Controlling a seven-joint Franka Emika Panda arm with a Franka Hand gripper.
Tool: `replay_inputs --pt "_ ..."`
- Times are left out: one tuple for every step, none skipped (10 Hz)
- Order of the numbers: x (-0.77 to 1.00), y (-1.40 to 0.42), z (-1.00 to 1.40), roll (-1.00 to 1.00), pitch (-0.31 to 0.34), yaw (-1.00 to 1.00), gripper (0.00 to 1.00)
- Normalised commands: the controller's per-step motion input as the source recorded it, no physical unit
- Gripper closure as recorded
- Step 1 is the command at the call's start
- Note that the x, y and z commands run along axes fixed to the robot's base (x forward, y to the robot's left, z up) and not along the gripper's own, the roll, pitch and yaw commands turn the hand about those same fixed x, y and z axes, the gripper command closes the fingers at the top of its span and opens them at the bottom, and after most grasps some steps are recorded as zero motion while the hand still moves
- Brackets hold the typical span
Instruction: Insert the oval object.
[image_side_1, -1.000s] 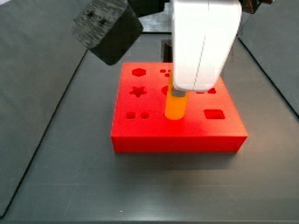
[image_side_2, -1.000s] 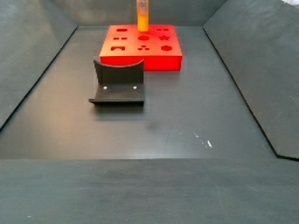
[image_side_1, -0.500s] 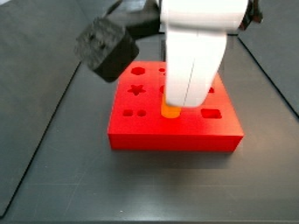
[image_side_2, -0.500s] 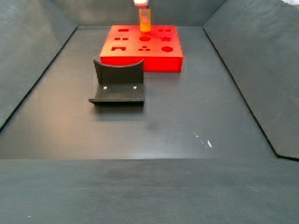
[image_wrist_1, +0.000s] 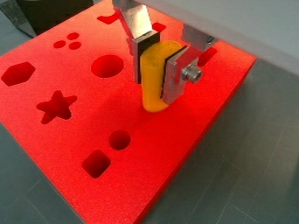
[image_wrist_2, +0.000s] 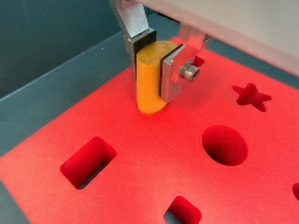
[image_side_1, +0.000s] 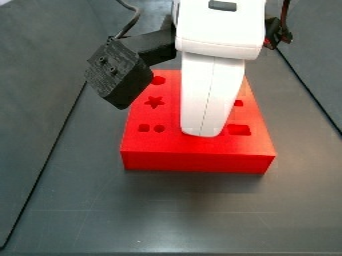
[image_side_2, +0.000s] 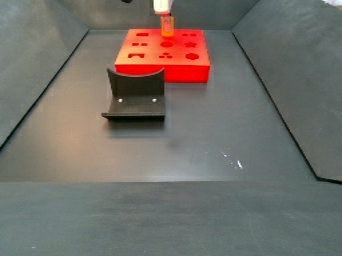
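Gripper: I see the gripper (image_wrist_1: 162, 63) over the red block (image_wrist_1: 70, 131) near one edge, its two silver fingers (image_wrist_1: 176, 77) clamped on the oval object; both wrist views show this, and in the other one the gripper (image_wrist_2: 156, 61) sits the same way.
Oval object: the oval object (image_wrist_1: 155, 87) stands upright between the pads, an orange-yellow peg with rounded sides. Its lower end meets the block's top face in both wrist views (image_wrist_2: 149, 87); whether it has entered a hole I cannot tell, since the peg itself covers that spot.
Red block: it lies flat on the desk (image_side_2: 187, 170), at the upper centre of a side view (image_side_2: 163, 55), and at the centre of the other (image_side_1: 194, 150). Its top carries shaped holes: a star (image_wrist_1: 54, 107), a round hole (image_wrist_1: 107, 66), a hexagon (image_wrist_1: 16, 73) and a small square (image_wrist_1: 98, 163) among them.
Arm: in a side view the white arm body (image_side_1: 217, 70) fills the middle of the frame and hides the peg and the fingers.
Far side view: only a sliver of orange and white shows at the top edge above the block (image_side_2: 163, 18).
Fixture: the dark fixture (image_side_2: 135, 95) stands on the desk in the left centre of the frame, just in front of the block and apart from it.
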Motion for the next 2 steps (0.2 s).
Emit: replay_inputs --pt "0.00 0.00 0.00 0.00 -0.010 0.00 1.00" --pt "0.00 0.00 0.00 0.00 0.000 0.00 1.00"
